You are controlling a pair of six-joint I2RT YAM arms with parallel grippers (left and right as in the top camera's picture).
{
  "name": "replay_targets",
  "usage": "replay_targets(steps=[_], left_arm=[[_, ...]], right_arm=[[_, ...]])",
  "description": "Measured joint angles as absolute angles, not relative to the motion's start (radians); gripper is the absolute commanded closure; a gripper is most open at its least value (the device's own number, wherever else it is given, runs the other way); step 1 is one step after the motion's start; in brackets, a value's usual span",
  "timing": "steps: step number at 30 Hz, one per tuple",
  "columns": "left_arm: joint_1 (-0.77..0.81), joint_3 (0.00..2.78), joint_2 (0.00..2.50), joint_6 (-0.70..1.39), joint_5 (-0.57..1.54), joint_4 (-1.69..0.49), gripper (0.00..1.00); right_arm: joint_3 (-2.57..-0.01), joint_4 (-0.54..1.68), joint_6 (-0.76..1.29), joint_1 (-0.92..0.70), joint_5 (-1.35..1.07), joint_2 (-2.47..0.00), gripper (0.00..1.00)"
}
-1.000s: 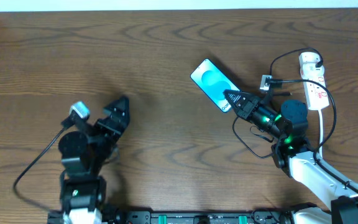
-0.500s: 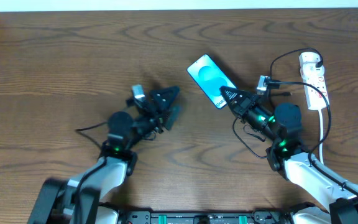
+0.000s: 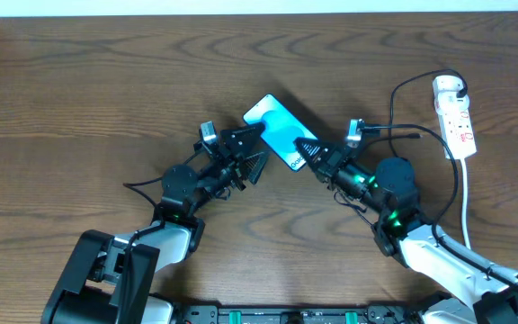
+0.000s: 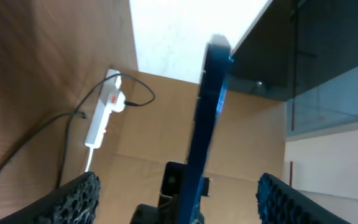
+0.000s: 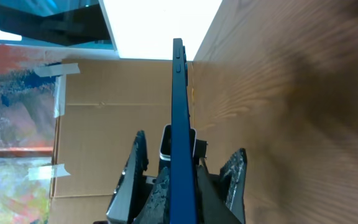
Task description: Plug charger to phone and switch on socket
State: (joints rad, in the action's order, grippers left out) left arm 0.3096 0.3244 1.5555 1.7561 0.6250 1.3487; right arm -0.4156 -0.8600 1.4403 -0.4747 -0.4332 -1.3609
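Subject: phone (image 3: 275, 130). In the overhead view it sits over the middle of the table (image 3: 106, 81), screen up, long axis running from 10 o'clock to 4 o'clock.

Right gripper (image 3: 309, 150): clenched on the phone's 4 o'clock end. The right wrist view shows the phone edge-on with the pads (image 5: 161, 198) pressed close against both faces.

Left gripper (image 3: 252, 151): released, jaws spread. It approaches from 8 o'clock, and the left wrist view shows its fingers (image 4: 79, 194) standing wide on either side of the phone's edge, neither touching.

The socket (image 3: 455, 117) lies well apart at 3 o'clock, near the table's right edge, long axis roughly 12 to 6. The charger (image 3: 449, 86) has its white adapter at the socket's 12 o'clock end, with black cable looping out toward 9 o'clock. The plug tip cannot be located with certainty.

Assessment: the right arm is the nearer to both charger and socket, yet it is occupied with the phone. The coming move probably turns on the left jaws closing across the phone's short axis, freeing the right arm for the plug. The phone is not yet plugged in.
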Motion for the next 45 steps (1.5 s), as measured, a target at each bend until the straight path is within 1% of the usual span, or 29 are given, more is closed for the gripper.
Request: replay_targets(steps=[2, 5, 7, 12, 19, 23, 29, 32, 41, 42, 45], left_arm=[[0.317, 0.324, 1.555, 1.758, 0.626, 1.353, 0.27], [0.331, 0.324, 1.555, 1.762, 0.624, 1.355, 0.38], [0.337, 0.324, 1.555, 1.766, 0.622, 1.361, 0.43], [0.338, 0.324, 1.555, 1.776, 0.622, 1.372, 0.48], [0.338, 0.324, 1.555, 1.757, 0.621, 1.365, 0.60], [0.339, 0.324, 1.556, 1.753, 0.619, 1.361, 0.64], [0.342, 0.324, 1.556, 1.753, 0.606, 1.360, 0.65], [0.343, 0.324, 1.556, 1.753, 0.599, 1.360, 0.68], [0.343, 0.324, 1.556, 1.753, 0.574, 1.359, 0.70], [0.343, 0.324, 1.556, 1.753, 0.573, 1.358, 0.71], [0.343, 0.324, 1.556, 1.753, 0.570, 1.357, 0.78]], right_arm=[[-0.416, -0.857, 1.441, -0.479, -0.429, -1.361, 0.99], [-0.416, -0.856, 1.446, -0.491, -0.421, -1.361, 0.99], [-0.416, -0.846, 1.448, -0.499, -0.421, -1.361, 0.99], [-0.416, -0.780, 1.455, -0.508, -0.417, -1.361, 0.99], [-0.416, -0.776, 1.488, -0.511, -0.416, -1.360, 0.99], [-0.416, -0.775, 1.495, -0.515, -0.409, -1.358, 0.99], [-0.416, -0.775, 1.521, -0.515, -0.410, -1.356, 0.99], [-0.416, -0.775, 1.528, -0.517, -0.410, -1.356, 0.99], [-0.418, -0.775, 1.564, -0.543, -0.403, -1.356, 0.99], [-0.418, -0.775, 1.564, -0.543, -0.403, -1.356, 0.99], [-0.418, -0.778, 1.566, -0.546, -0.403, -1.356, 0.99]])
